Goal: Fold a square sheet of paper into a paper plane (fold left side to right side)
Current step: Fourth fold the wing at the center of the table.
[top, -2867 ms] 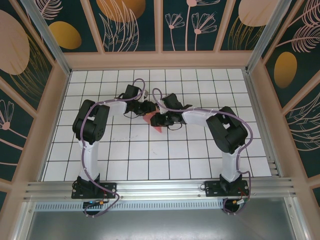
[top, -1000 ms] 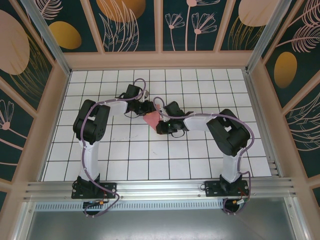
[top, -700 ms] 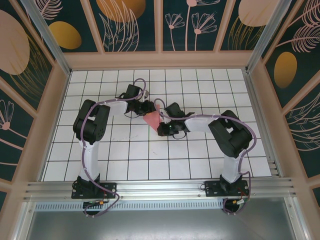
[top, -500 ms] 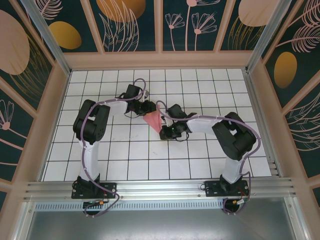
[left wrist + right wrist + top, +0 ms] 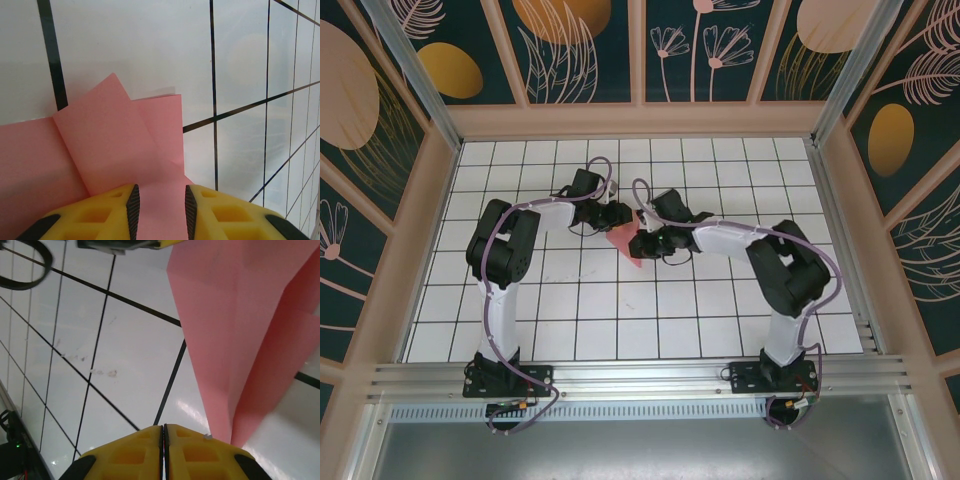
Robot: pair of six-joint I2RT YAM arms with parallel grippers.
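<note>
Paper (image 5: pixel 626 243), pink and partly folded to a point, lies on the gridded table (image 5: pixel 620 340) near its middle, between the two grippers. The left gripper (image 5: pixel 617 217) sits at its far edge. In the left wrist view its jaws stand narrowly apart over the paper (image 5: pixel 115 145), a flap folded across. The right gripper (image 5: pixel 164 429) has its jaws pressed together, just beside the paper's (image 5: pixel 235 330) lower tip
</note>
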